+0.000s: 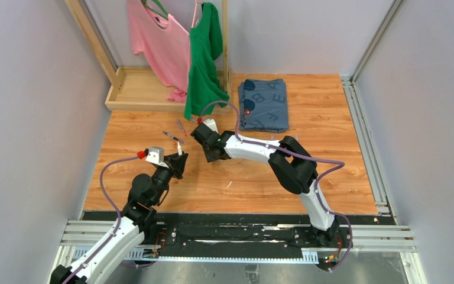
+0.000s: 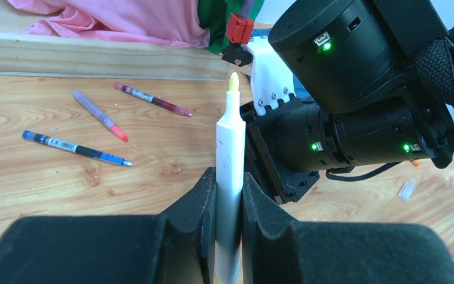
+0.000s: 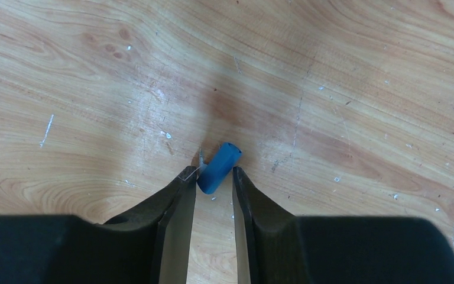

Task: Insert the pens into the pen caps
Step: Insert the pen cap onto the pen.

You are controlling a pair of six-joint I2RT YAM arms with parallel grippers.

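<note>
My left gripper (image 2: 229, 183) is shut on a white pen (image 2: 230, 142), which stands up between the pads with its yellowish tip on top. In the top view that white pen (image 1: 179, 151) sits at the left gripper (image 1: 179, 156), just left of the right gripper (image 1: 208, 157). A stubby blue pen cap (image 3: 219, 168) lies on the wood between the tips of my right gripper (image 3: 213, 173). The jaws are narrow, with a gap still showing behind the cap. Three more pens lie flat further off: dark red (image 2: 152, 99), purple (image 2: 99, 115) and blue-black (image 2: 77, 147).
The right arm's wrist (image 2: 354, 89) fills the space just right of the white pen. A small whitish piece (image 2: 408, 189) lies on the wood beyond it. A wooden rack base (image 1: 142, 89) with hanging pink and green shirts stands at the back, and folded blue cloth (image 1: 264, 103) lies at the back right.
</note>
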